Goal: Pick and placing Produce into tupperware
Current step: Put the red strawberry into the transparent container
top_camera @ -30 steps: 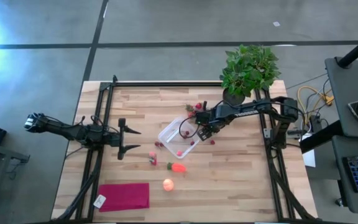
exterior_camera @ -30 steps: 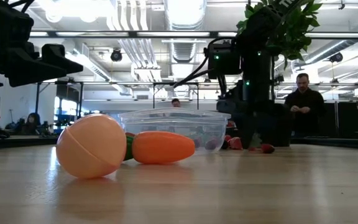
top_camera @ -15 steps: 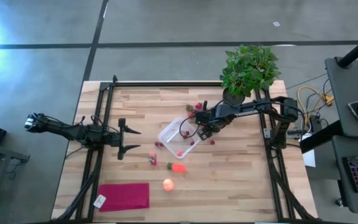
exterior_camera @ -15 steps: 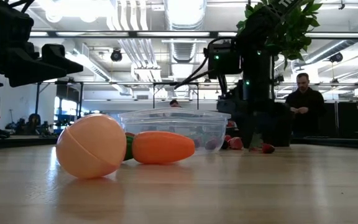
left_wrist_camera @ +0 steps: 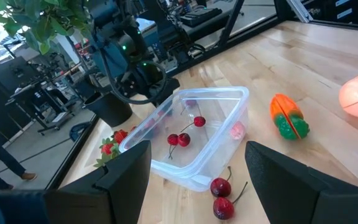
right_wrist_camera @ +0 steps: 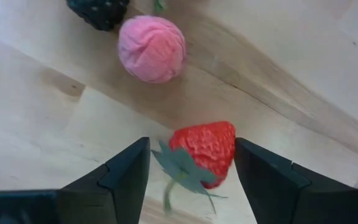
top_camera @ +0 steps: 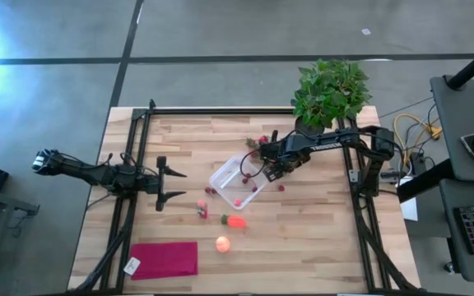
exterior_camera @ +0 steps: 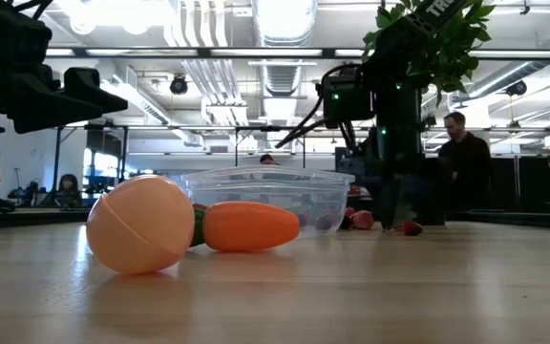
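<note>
The clear tupperware (top_camera: 235, 182) (left_wrist_camera: 191, 134) stands mid-table with cherries (left_wrist_camera: 182, 138) and a pink piece (left_wrist_camera: 237, 130) inside. Near it lie the carrot-shaped piece (top_camera: 236, 220) (left_wrist_camera: 288, 117), the pale orange round fruit (top_camera: 222, 243) (exterior_camera: 141, 225) and loose cherries (left_wrist_camera: 221, 186). My right gripper (top_camera: 271, 170) (right_wrist_camera: 191, 171) points down just right of the tupperware, open. A strawberry (right_wrist_camera: 204, 152) lies on the wood between its fingers, close to one; whether it touches, I cannot tell. My left gripper (top_camera: 171, 185) (left_wrist_camera: 197, 180) waits open at the left.
A pink raspberry (right_wrist_camera: 151, 48) and a blackberry (right_wrist_camera: 98, 9) lie just beyond the strawberry. More strawberries (left_wrist_camera: 114, 138) sit by the potted plant (top_camera: 329, 94) at the far right. A magenta cloth (top_camera: 164, 259) lies at the near left. A person (exterior_camera: 461, 153) stands beyond the table.
My right gripper has turned a little about its own axis and edged slightly away from the tupperware, still pointing down with the same gap between its fingers. Nothing on the table has moved.
</note>
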